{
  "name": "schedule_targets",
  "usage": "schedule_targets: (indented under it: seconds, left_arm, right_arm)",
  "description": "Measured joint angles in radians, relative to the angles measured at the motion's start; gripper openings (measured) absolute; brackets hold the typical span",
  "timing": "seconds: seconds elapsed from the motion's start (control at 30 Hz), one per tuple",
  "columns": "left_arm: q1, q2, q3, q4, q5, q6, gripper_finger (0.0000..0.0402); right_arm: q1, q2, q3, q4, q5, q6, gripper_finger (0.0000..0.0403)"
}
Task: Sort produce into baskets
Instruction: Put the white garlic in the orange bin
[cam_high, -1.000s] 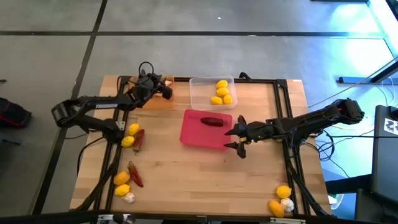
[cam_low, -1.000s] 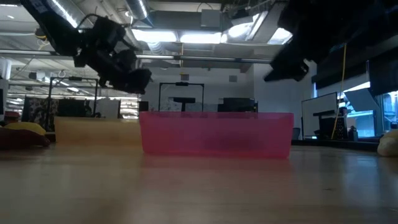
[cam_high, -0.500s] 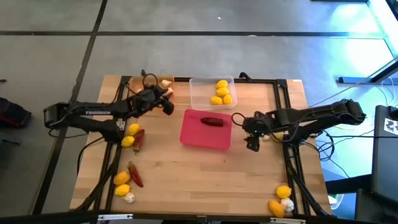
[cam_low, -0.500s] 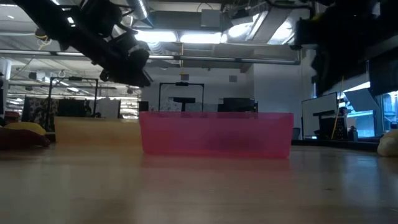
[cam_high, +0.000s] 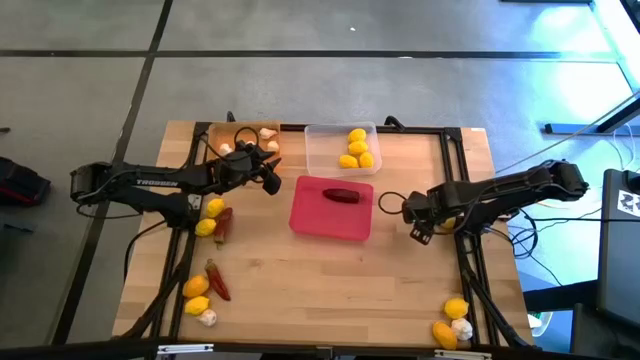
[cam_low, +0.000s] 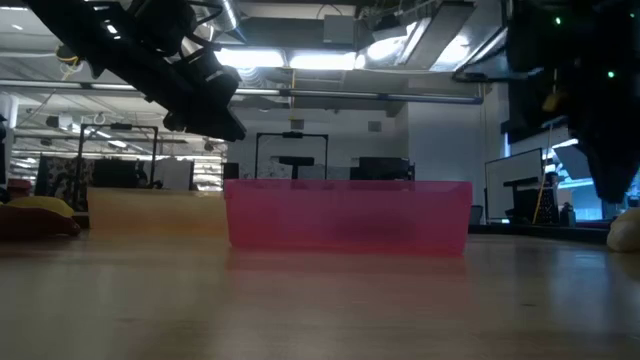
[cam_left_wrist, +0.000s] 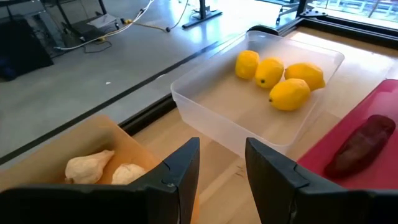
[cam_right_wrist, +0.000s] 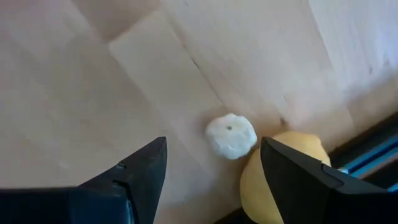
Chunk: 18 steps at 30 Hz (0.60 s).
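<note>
So the sort looks partly done; the clear tray (cam_high: 340, 148) holds four lemons (cam_high: 356, 148), the pink tray (cam_high: 332, 208) has one chili (cam_high: 341, 195), and the orange tray (cam_high: 240, 145) at about 11 o'clock has a few garlic bulbs (cam_high: 266, 133); plenty still sits loose though, a mix of lemons, chilies and one garlic down the 9 o'clock edge (cam_high: 207, 222) and a small pile at 5 o'clock (cam_high: 452, 322); the left gripper (cam_high: 268, 172) hangs between orange and pink trays, fingers apart with nothing between them; the right gripper (cam_high: 418, 222) hangs at 3 o'clock of the pink tray, jaws wide and empty; only its wrist view shows a garlic (cam_right_wrist: 231, 135) touching a lemon (cam_right_wrist: 283, 171) below it; the low view just gives the pink wall (cam_low: 348, 213), contents hidden.
</note>
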Motion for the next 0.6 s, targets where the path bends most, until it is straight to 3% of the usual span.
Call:
schedule_targets:
  seconds: [0.3,0.6]
  left_arm:
    - [0.001,0.0,0.0,0.0,0.0,0.001,0.0125]
    - [0.001,0.0,0.0,0.0,0.0,0.001,0.0125]
  right_arm:
    - [0.0,0.0,-0.102,0.072,0.007,0.059,0.0253]
    - [0.0,0.003,-0.114,0.089,0.058,0.077,0.0253]
